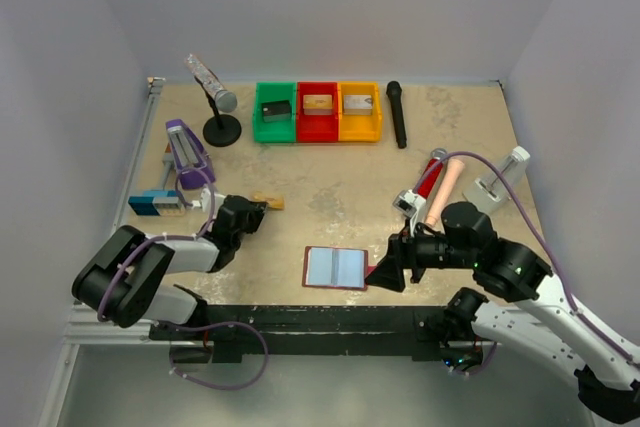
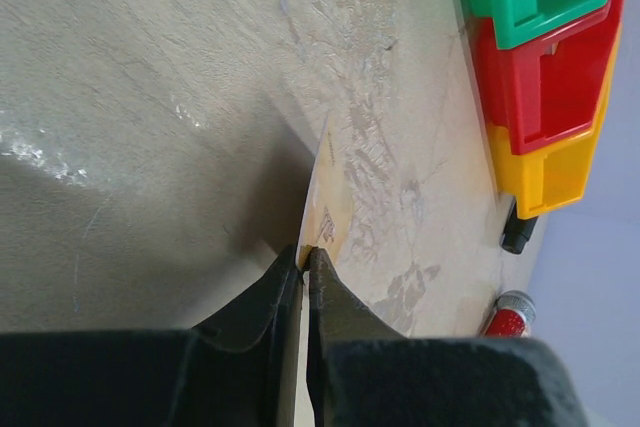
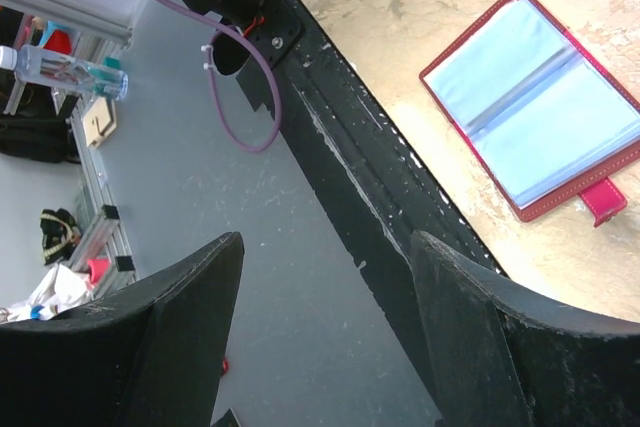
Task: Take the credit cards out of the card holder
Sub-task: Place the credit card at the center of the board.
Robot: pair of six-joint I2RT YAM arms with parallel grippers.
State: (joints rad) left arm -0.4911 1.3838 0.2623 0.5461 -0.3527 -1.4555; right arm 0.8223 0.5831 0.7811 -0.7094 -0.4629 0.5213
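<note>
Pale grey walls (image 1: 60, 47) box in a mottled beige counter (image 1: 330, 162) with a stone-like, slightly glossy surface. A scuffed black rail (image 1: 320, 319) runs along its near edge. The card holder (image 1: 336, 267) lies opened flat just beyond that rail. Behind the card holder, a broad stretch of bare counter reaches back to a row of green, red and yellow plastic bins (image 1: 318, 133). More bare surface lies to its left, as far as my left hand.

My left hand (image 2: 306, 255) sits left of the card holder and a little farther back, low over the counter. Its two black fingers are drawn almost together, pinching the gold-tan card (image 2: 332, 205) by one end. The card is thin, flat and stiff, and from my wrist I see it nearly edge-on. I cannot tell whether its far end touches the counter.

My right hand (image 3: 328, 239) is just right of the card holder, near the small red tab strap (image 3: 603, 200). Its fingers are spread wide with nothing between them.

The card holder is a flat rectangle with a dark red border. Inside, smooth light blue clear pockets lie on either side of a central fold.
</note>
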